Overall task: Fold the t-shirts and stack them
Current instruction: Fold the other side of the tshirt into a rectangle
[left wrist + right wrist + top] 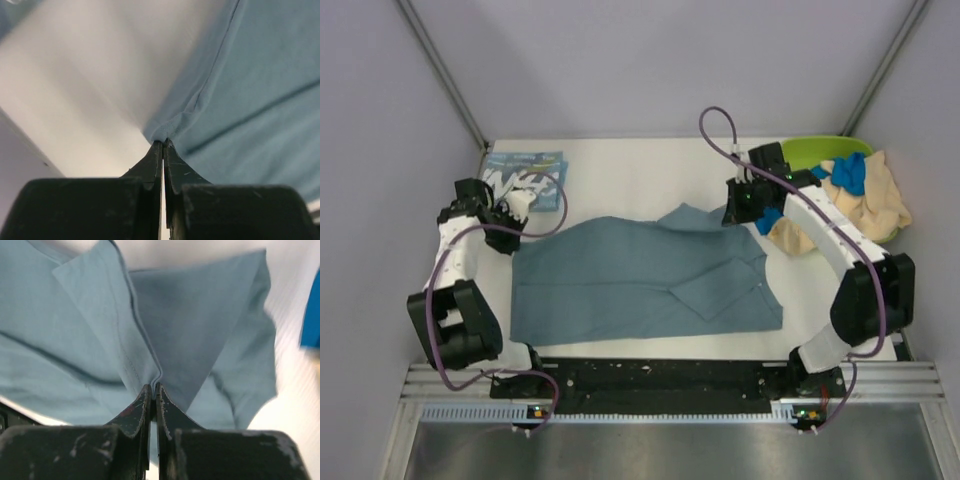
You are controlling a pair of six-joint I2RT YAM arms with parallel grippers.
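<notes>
Since both arms grip the far edge of one garment, the fold probably goes well only if they move as a pair; nearest the bases, the slate-blue t-shirt lies spread across the middle of the white surface, its near hem flat; a flap on its right half lies turned over along a diagonal crease; farther back, the left end effector is clenched on the shirt's far-left corner, the cloth bunched right at the tips; the right end effector is clamped on a fold of the far-right part, with cloth draping to either side; a clean fold likely calls for lifting both pinches evenly, holding the edge taut between them, and laying it toward the near hem without dragging the body; uneven height risks a skewed crease; beyond, a blue printed booklet rests at the far left; a bright blue t-shirt and a cream t-shirt spill from the green tub at the far right.
</notes>
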